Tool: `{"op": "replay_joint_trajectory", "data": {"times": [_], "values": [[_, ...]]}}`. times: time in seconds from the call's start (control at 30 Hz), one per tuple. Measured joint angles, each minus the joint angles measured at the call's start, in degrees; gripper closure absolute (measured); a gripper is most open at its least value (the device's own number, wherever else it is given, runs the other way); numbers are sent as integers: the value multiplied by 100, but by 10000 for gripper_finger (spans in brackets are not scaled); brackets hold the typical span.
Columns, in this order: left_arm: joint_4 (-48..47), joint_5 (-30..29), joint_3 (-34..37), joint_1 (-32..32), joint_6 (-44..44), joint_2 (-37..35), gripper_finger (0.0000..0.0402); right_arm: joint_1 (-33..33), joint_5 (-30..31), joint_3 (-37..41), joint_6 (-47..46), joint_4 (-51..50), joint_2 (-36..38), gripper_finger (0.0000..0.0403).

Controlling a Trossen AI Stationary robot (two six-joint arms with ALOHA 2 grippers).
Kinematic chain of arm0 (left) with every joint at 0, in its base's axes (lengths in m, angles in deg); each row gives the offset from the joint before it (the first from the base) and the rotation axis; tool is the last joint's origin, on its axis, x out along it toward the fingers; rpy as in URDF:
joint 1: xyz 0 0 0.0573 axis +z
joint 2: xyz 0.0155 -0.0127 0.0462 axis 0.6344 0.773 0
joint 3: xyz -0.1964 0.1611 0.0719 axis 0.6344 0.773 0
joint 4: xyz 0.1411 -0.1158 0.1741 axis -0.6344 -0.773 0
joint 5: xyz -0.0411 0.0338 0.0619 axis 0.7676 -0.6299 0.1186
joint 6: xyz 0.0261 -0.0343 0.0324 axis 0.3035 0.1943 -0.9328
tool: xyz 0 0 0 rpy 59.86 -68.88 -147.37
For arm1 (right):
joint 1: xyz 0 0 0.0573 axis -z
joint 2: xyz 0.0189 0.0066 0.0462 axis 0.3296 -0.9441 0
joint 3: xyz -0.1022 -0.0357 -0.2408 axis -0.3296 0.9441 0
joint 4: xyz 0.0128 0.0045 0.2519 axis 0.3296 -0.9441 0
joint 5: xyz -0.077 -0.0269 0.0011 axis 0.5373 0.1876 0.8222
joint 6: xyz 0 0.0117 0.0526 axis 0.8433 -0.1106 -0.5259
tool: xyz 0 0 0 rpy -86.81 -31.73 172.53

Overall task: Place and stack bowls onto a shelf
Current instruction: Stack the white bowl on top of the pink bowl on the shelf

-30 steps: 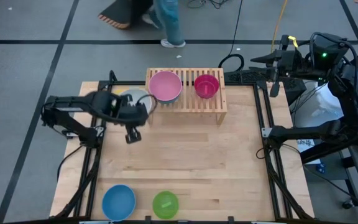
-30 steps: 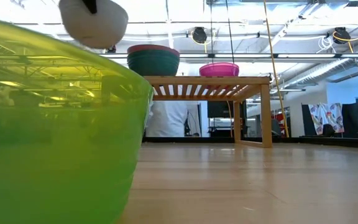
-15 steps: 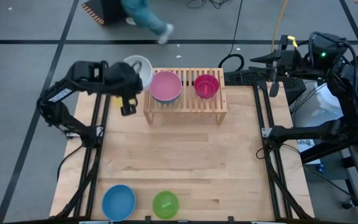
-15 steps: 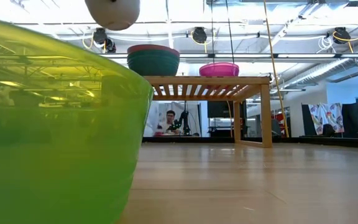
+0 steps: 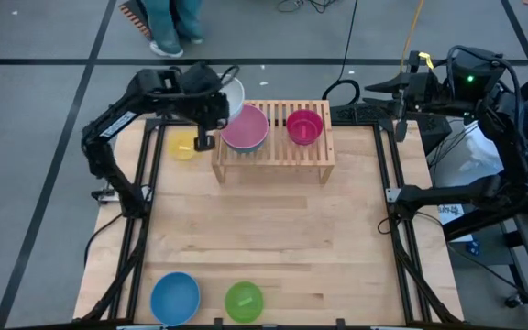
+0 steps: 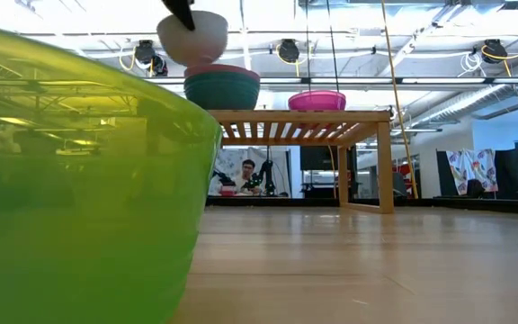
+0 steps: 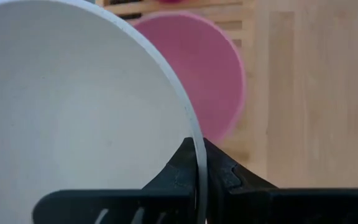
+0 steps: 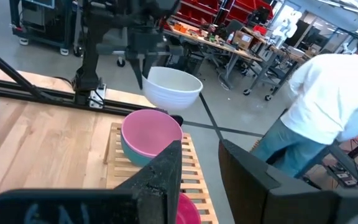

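Observation:
My left gripper [image 5: 218, 103] is shut on a white bowl [image 5: 233, 92], held in the air at the shelf's far left corner. The bowl hangs just left of and above a pink bowl [image 5: 244, 126]. The pink bowl is nested in a teal bowl [image 6: 222, 92] on the light-wood shelf [image 5: 273, 151]. A magenta bowl [image 5: 304, 126] stands on the slats to its right. A yellow bowl [image 5: 182, 145] sits on the table left of the shelf. My right gripper [image 8: 207, 186] waits open beyond the table's far right corner. My left gripper pinches the white bowl's rim [image 7: 197, 163], with one finger inside the bowl and one outside. The fingers [image 8: 143, 65] slant down on it from above. The bowl hangs below them, mouth up, lifted clear of the table and shelf.
A blue bowl [image 5: 174, 296] and a lime green bowl [image 5: 244, 300] stand at the table's near edge; the green one fills the left of the low view [image 6: 79, 180]. People [image 8: 334, 106] move on the floor beyond the far edge. Bare wood lies in the table's middle.
My left gripper has carried the white bowl from above the yellow bowl toward the table's far edge, then right toward the shelf, turning as it went. The bowl now hangs next to the pink bowl. The yellow bowl has come into view on the table.

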Motion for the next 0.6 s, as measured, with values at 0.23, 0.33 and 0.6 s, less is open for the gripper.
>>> {"op": "replay_joint_trajectory", "data": {"times": [0.23,0.33,0.6], "values": [[183,488,-423,56,-398,540,398,-1,19,0,52,0,-88,300],[189,789,-475,59,-405,742,398,0,21,0,58,0,-121,300],[-116,944,-477,-86,-404,991,398,0,37,-2,245,-2,-152,300]]}}
